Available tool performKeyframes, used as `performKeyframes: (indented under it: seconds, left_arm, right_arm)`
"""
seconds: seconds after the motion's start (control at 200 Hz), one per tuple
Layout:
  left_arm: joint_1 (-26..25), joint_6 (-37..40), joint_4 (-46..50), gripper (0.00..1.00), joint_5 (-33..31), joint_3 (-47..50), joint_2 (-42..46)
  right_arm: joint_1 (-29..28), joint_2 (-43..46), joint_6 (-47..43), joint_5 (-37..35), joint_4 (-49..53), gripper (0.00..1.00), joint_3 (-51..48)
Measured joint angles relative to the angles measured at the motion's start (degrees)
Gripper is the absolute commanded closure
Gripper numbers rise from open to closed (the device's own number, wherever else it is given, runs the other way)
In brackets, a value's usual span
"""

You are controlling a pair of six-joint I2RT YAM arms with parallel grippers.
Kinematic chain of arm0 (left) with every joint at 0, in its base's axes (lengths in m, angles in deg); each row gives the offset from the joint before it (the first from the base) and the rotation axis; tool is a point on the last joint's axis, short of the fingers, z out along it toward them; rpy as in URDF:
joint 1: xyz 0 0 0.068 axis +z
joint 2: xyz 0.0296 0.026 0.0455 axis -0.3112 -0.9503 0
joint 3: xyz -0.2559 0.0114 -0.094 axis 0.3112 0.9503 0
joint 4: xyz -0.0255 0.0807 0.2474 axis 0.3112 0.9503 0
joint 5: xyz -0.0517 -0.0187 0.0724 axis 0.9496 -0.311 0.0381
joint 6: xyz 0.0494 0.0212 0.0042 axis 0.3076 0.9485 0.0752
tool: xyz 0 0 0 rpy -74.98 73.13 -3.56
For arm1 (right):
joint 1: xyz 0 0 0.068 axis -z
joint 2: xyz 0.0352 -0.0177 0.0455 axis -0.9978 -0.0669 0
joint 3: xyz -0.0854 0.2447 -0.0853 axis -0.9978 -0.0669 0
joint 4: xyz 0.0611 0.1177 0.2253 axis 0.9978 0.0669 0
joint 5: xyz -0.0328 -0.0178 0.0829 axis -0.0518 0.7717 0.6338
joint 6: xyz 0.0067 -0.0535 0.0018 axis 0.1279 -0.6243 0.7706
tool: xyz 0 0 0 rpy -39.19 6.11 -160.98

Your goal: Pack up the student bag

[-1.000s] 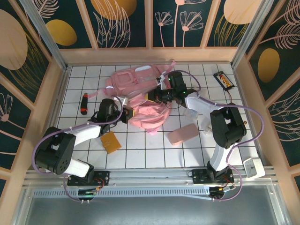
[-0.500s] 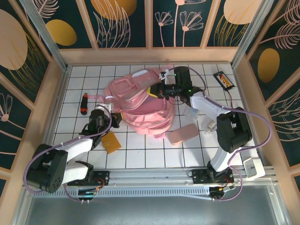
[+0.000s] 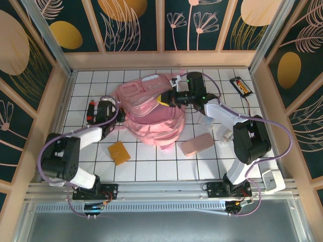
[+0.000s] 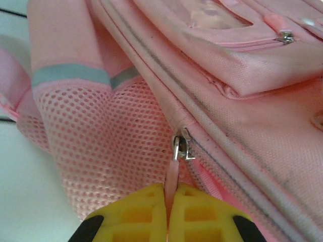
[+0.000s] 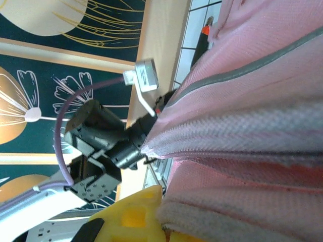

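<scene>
One student bag (image 3: 151,113), pink, heaped at centre frame on the white gridded table (image 3: 151,166). Two arms work on it.

Left gripper (image 4: 168,195): yellow pads pressed together, pinching the one pink zip pull (image 4: 172,174) that hangs from a metal slider (image 4: 180,146). One mesh pocket (image 4: 101,136) to the left of it.

Right gripper (image 3: 171,97), at the bag's upper right edge: clamped on a fold of bag fabric.

Loose items:
- one red-and-black marker (image 3: 90,113), left
- one tan flat piece (image 3: 119,153), lower left
- one flat pink case (image 3: 198,144), lower right
- one black holder (image 3: 240,86), upper right, any print too small to read
</scene>
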Motion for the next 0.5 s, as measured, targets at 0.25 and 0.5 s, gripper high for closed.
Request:
performKeyframes:
  seconds: [0.25, 0.5]
  left_arm:
    - [4.39, 0.68, 3.69, 0.56, 6.71, -3.58, -0.66]
    - [4.33, 21.31, 3.82, 0.20, 21.18, -2.58, 22.93]
  right_arm:
    - [0.07, 0.00, -0.57, -0.52, 0.90, 1.00, 1.86]
    - [0.00, -0.02, 2.99, -1.49, -0.55, 1.00, 2.32]
